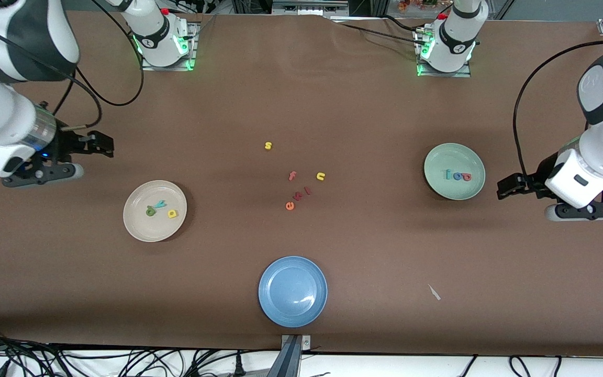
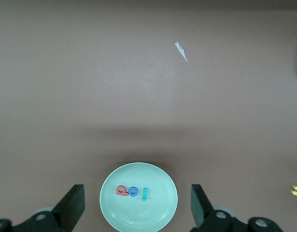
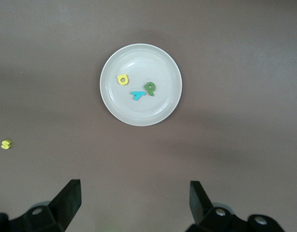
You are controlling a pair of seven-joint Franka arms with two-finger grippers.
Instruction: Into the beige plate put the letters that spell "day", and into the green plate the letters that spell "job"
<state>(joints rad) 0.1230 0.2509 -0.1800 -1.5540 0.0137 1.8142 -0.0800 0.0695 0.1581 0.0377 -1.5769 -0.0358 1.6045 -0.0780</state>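
Plates hold three letters each, beige plate (image 1: pixel 139 226) and green plate (image 1: pixel 437 184); both tools open, empty.

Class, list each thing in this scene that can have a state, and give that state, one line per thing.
Beige plate: holds the d, y and a.
Green plate: holds the j, o and b.
Blue plate: holds nothing.
Left gripper: open, holding nothing, raised beside the green plate.
Right gripper: open, holding nothing, raised above the table near the beige plate.
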